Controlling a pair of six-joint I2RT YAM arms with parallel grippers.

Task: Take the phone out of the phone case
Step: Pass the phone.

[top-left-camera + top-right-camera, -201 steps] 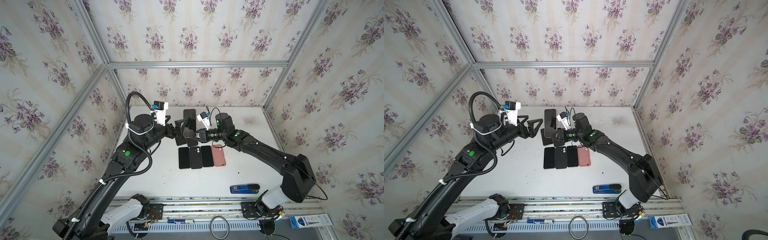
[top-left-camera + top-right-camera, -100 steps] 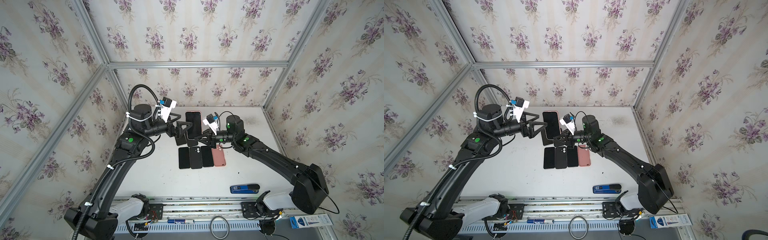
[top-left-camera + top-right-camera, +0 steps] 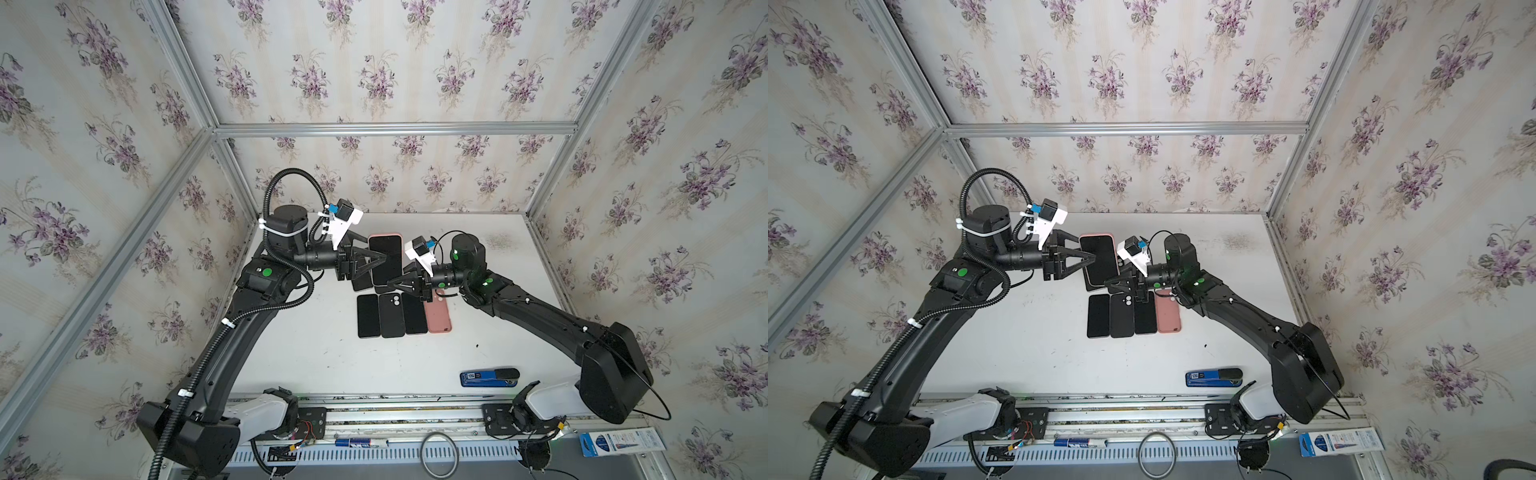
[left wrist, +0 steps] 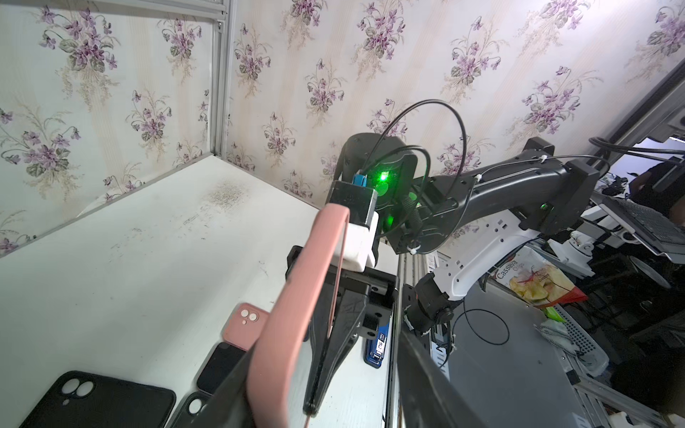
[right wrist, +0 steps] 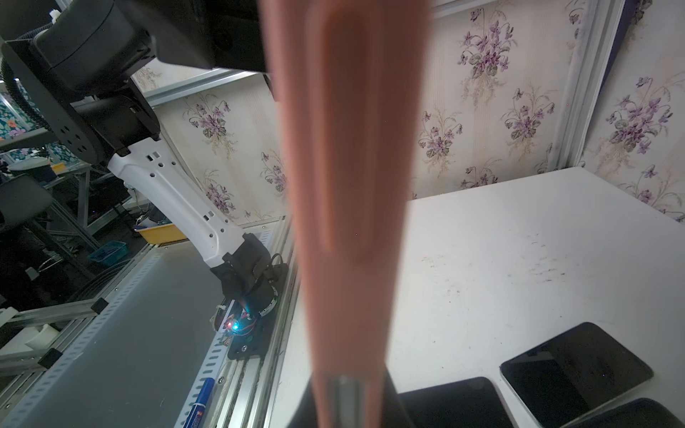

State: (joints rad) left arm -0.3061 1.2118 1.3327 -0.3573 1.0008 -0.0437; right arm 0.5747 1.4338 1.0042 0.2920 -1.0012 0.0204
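Pink phone case (image 3: 386,237), with the phone (image 3: 391,251) seated inside it, hangs in the air above the far middle of the white table (image 3: 311,353). The dark screen faces up in both top views, and the pink rim shows round it.

The right gripper (image 3: 395,285) comes in from the right and is clamped on the near end of the phone case. In the right wrist view the phone case (image 5: 344,185) runs edge-on and blurred down the middle of the picture and ends between the closed fingers.

The left gripper (image 3: 383,260) reaches in from the left at the long left edge of the phone case. Its jaws straddle that edge and stand partly apart. In the left wrist view the phone case (image 4: 296,296) lies against one finger (image 4: 218,404), while the other finger (image 4: 426,381) stands clear of it, so the left jaws are not pinching it.

On the table, just to the near side of the raised phone, four flat pieces lie side by side in a row. Three are black ones (image 3: 368,316), and at the right end is a pink one (image 3: 438,318). More black pieces (image 3: 360,281) lie under the raised phone, partly hidden. A blue and black object (image 3: 490,376) lies well apart, by the near right edge of the table.
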